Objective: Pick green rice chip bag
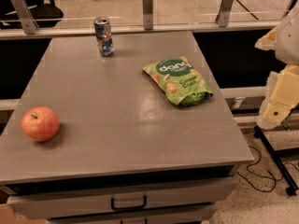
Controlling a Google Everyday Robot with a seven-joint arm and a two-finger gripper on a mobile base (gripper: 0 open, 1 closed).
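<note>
Grey desk (117, 139) carries green rice chip bag (178, 81) near right edge; end effector (280, 99) beyond that edge, open.

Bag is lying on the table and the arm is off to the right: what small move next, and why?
Probably swing the hand left, over the table toward the green rice chip bag. The hand sits at the view's right edge, off the table and apart from the bag, which lies flat and untouched.

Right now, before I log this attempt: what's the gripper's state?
Gripper: open; it is at the right edge, beside the table, apart from the green rice chip bag.
</note>
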